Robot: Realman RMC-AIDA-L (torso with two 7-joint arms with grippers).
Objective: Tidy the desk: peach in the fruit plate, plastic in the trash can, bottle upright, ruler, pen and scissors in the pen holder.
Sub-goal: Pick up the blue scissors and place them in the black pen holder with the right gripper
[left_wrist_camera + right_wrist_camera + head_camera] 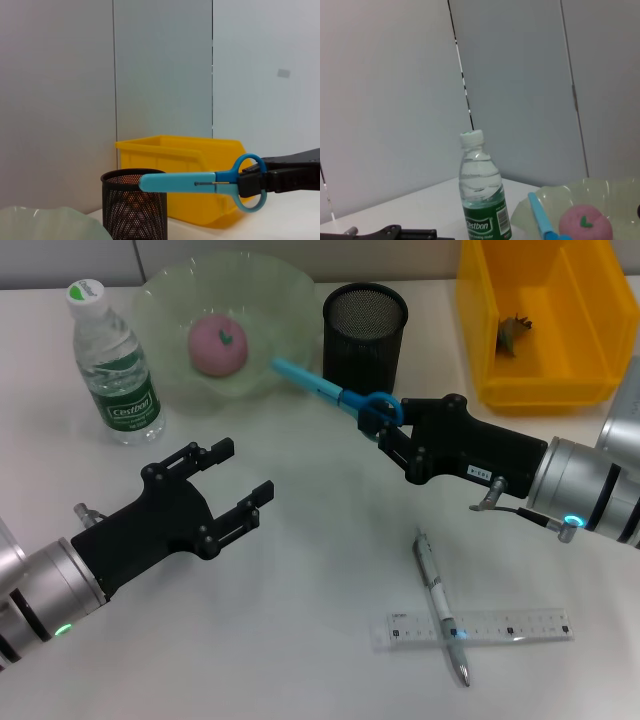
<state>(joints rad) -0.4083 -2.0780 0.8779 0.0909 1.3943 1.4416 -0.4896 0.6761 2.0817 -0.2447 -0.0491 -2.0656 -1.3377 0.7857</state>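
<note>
My right gripper (385, 425) is shut on the blue scissors (335, 392) by their handles and holds them in the air, blades pointing left, in front of the black mesh pen holder (365, 330). In the left wrist view the scissors (200, 182) hang level, above and just beside the holder (134, 205). The pink peach (218, 344) lies in the green fruit plate (165, 310). The water bottle (114, 365) stands upright at the left. A pen (440, 605) lies across a clear ruler (480, 627) at the front right. My left gripper (235, 485) is open and empty.
A yellow bin (545, 325) at the back right holds a crumpled scrap (515, 332). Bare white desk lies between my two arms.
</note>
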